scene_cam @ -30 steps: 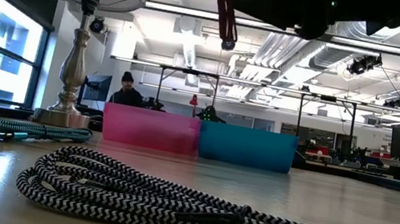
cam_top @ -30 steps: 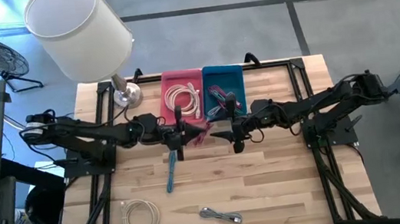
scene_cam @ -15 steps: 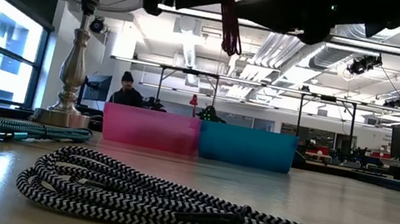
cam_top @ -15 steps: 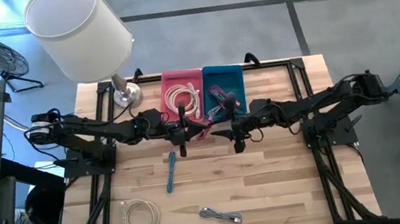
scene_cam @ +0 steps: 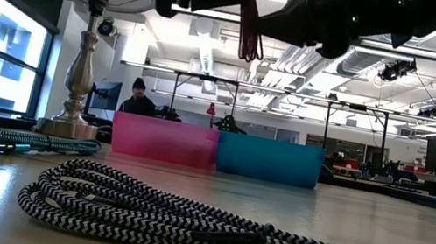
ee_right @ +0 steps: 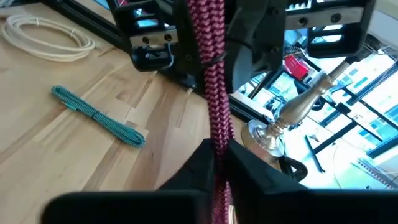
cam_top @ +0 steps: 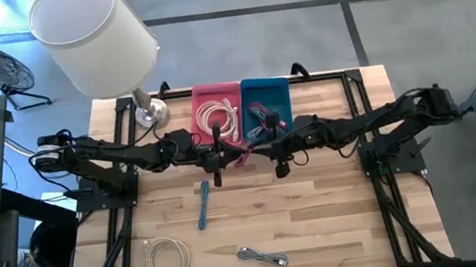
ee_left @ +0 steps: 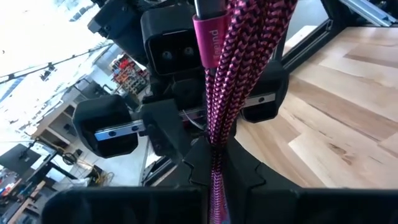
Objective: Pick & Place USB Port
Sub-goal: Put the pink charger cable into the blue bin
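Observation:
A magenta braided USB cable (cam_top: 241, 155), coiled into a bundle, hangs above the table in front of the pink bin (cam_top: 217, 110) and the blue bin (cam_top: 267, 102). My left gripper (cam_top: 226, 156) comes from the table's left and is shut on it. My right gripper (cam_top: 260, 153) faces it from the right and is still closing on the cable. In the low view the bundle (scene_cam: 250, 23) hangs between both grippers, high above the tabletop. My left gripper pinches the cable bundle (ee_left: 216, 146) between its two fingers, several strands together. The fingers come level from the table's left. The bundle is lifted clear of the table. My right gripper is closing on the same bundle (ee_right: 217, 138) with its two fingers, coming nearly level from the table's right. The strands run on past the fingers, clear of the table.
A teal cable (cam_top: 203, 204), a white coiled cable (cam_top: 167, 258) and a black-and-white braided cable (cam_top: 264, 257) lie on the near half of the table. A white cable lies in the pink bin. A lamp (cam_top: 151, 114) stands at the far left corner.
My right gripper is shutting its fingers on the magenta cable, which my left gripper keeps holding in the air. The cable stays lifted in front of the bins.

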`<state>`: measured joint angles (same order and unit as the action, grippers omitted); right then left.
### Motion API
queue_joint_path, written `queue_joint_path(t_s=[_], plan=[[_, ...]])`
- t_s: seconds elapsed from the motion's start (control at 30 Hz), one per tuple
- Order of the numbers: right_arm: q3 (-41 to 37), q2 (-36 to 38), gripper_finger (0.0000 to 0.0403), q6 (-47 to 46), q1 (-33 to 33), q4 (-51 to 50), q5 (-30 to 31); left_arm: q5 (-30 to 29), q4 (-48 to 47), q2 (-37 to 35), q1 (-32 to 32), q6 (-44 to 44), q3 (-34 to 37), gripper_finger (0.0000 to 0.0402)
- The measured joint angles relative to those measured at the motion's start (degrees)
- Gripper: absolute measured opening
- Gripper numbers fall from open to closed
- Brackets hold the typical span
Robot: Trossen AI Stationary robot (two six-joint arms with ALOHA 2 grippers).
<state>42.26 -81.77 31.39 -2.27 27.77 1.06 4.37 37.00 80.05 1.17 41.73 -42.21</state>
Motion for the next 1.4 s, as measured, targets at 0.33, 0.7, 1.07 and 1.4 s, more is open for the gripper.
queue_joint_path(t_s=[0.33,0.7,1.07,1.4], plan=[[0.04,-0.75,0.0009,-0.84,-1.00,-0.63,0.95,-2.75,0.44,0.00,-0.05,-0.17,0.02,0.0096],[0.02,-0.75,0.0004,-0.34,-1.30,-3.12,19.48,-2.83,-1.81,-2.94,-0.05,-2.03,-0.05,0.0145],[-0.02,-0.75,0.0001,-11.53,-10.17,-18.75,32.74,-9.37,-15.33,-13.50,-0.09,-2.03,-0.09,0.0147],[-0.02,-0.75,0.0029,-22.53,-15.26,-24.52,29.57,-10.52,-19.22,-14.01,-0.07,-1.99,-0.07,0.0147]])
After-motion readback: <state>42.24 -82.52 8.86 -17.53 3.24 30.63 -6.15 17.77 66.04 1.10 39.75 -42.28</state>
